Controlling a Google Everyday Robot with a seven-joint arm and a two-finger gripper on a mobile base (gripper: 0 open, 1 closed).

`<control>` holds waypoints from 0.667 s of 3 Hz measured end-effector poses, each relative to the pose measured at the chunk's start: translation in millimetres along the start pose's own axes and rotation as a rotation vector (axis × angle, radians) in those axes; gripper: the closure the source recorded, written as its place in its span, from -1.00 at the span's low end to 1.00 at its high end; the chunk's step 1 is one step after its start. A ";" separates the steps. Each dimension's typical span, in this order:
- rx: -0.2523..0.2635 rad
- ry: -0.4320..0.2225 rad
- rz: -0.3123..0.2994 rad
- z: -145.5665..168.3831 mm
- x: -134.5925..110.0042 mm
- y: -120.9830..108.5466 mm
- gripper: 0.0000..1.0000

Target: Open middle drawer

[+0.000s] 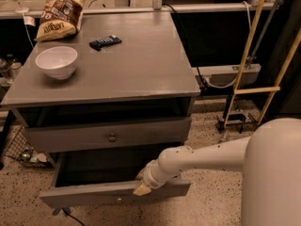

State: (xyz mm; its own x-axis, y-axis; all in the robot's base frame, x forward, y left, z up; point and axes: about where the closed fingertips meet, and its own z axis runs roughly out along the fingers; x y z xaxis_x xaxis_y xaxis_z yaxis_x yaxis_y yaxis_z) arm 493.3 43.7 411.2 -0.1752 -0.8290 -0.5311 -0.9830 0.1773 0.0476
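Observation:
The middle drawer [80, 195] is a wide grey front with a small round knob [119, 200]. It stands pulled well out of the cabinet, and its dark inside [103, 166] shows. My gripper [141, 188] sits at the top edge of this drawer front, right of its centre, at the end of my white arm [202, 157], which reaches in from the right. The taller grey front with a bigger round knob [112, 137] is above it, and the lowest front is hidden beneath the open drawer.
On the grey cabinet top [141, 65] are a white bowl [56, 61], a chip bag [59, 22] and a dark bar [105, 42]. A wire basket [21, 149] stands on the floor at the left. Wooden poles [254, 55] and cables are at the right.

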 end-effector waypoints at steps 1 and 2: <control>0.000 0.000 0.000 0.0 0.0 0.0 1.00; -0.033 0.014 -0.003 -1.2 4.7 15.6 1.00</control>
State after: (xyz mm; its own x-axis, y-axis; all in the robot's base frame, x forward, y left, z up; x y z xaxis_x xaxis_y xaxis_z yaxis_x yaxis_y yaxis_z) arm 477.0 41.9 410.5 -0.1731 -0.8367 -0.5195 -0.9847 0.1577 0.0741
